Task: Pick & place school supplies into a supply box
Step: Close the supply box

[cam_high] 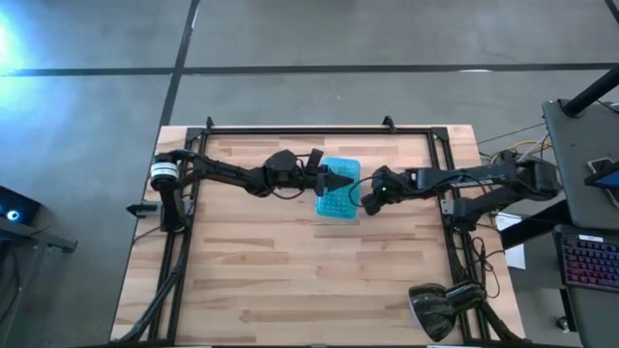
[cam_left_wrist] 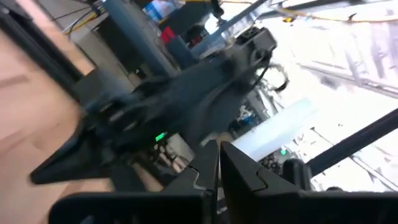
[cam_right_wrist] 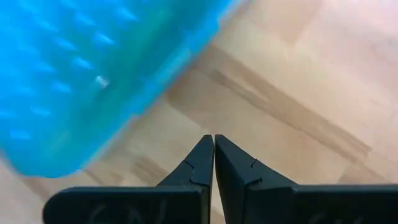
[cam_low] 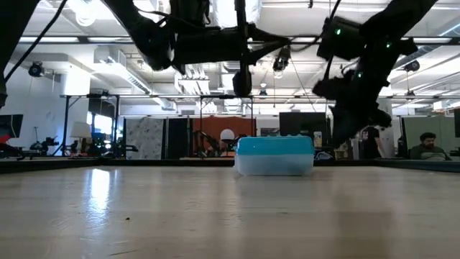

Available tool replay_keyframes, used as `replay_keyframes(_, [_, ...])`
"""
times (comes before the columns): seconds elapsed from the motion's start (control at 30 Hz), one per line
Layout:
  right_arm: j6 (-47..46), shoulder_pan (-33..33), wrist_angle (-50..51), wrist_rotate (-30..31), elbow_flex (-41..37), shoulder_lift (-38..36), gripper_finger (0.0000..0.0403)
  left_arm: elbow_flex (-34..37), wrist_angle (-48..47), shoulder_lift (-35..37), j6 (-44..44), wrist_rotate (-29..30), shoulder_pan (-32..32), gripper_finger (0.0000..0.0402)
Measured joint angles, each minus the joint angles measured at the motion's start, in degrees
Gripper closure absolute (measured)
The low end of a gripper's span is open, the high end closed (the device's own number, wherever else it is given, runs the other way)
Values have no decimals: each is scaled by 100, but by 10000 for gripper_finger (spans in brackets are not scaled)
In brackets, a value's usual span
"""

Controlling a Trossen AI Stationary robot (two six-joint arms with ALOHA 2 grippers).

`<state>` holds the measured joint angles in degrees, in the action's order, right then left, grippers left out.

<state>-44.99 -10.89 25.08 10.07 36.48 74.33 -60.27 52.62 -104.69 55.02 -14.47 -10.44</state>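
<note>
Supply box point(cam_high: 338, 188) closed on the bench point(cam_high: 290, 280).
Left tool point(cam_high: 340, 180) above it, right tool point(cam_high: 368, 203) beside it (both pinched together, empty).

The supply box point(cam_high: 338, 189) is turquoise, dotted with paler studs; the table point(cam_high: 290, 261) is light wood-grain planks.

Overhead, table-level, right wrist — shared box point(cam_high: 338, 188)
</note>
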Motion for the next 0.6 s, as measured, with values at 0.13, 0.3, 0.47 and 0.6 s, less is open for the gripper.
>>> replay_keyframes(0.13, [-208,-104,-462,43,3,-365,394,65,-164,-31,-41,-136,0,401])
replay_keyframes(0.3, [-1009,-495,-459,-285,-117,-373,394,60,-167,-251,-169,-129,0,401])
replay_keyframes(0.47, [-1684,-894,-915,-691,-326,-189,394,50,-100,-475,-393,-152,41,401])
replay_keyframes(0.6, [-1783,-915,-1696,-704,-349,-104,394,57,-94,-494,-547,-158,44,401])
